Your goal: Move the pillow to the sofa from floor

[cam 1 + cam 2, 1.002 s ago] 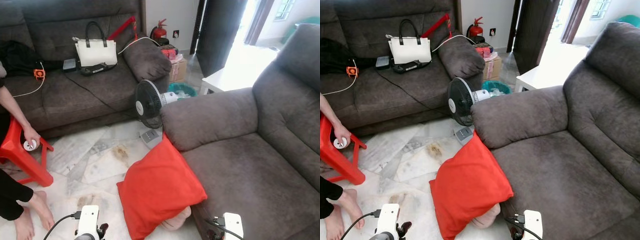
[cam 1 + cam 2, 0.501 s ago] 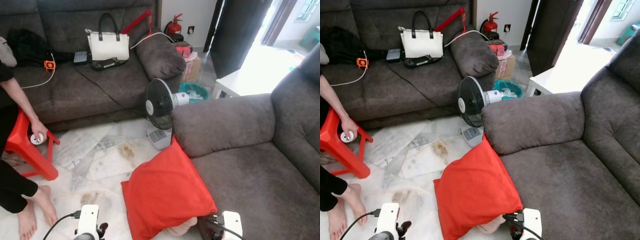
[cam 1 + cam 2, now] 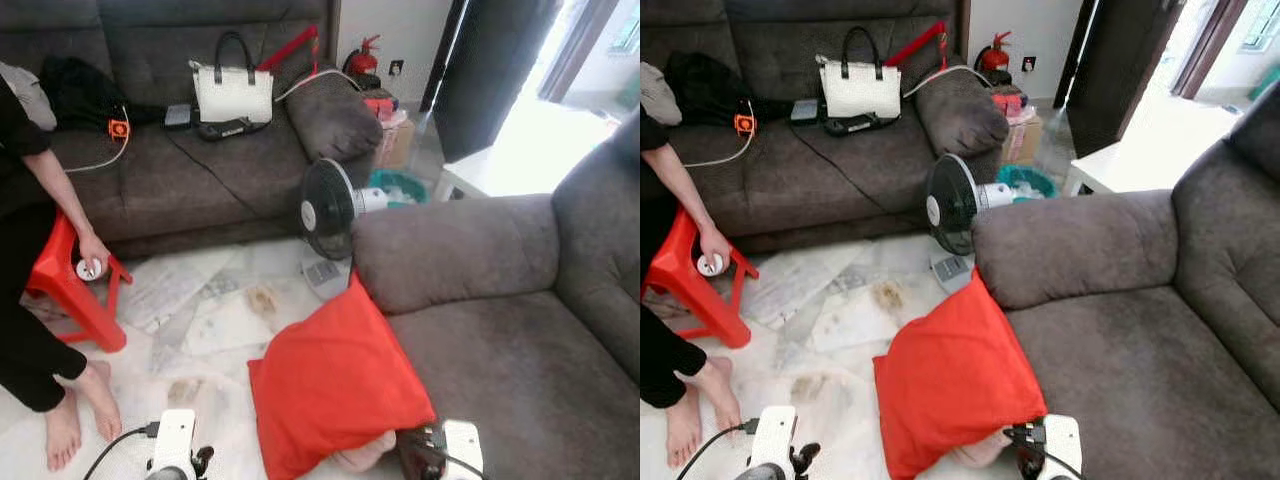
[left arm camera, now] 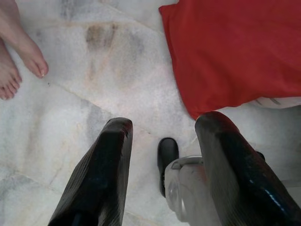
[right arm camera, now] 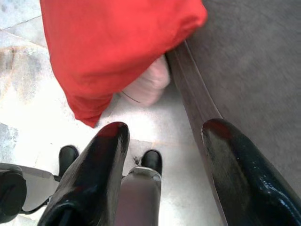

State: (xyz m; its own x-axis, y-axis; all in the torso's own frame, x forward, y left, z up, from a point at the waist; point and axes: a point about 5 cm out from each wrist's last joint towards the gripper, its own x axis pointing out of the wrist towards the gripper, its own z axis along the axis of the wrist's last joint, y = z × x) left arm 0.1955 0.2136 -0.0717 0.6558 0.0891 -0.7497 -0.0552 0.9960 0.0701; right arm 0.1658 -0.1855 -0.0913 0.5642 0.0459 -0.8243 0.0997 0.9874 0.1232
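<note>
Nothing moved yet. Square red fabric pillow on the pale marble floor, leaning against the near grey fabric sofa. My left gripper and right gripper: wide apart, empty, low. Grasp and lift remain.

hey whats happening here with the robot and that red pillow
Nothing is held yet. The red pillow lies on the floor, leaning against the front of the grey sofa. The left gripper and right gripper both hang open above the floor beside it. A person sits on a red stool to the left.
</note>
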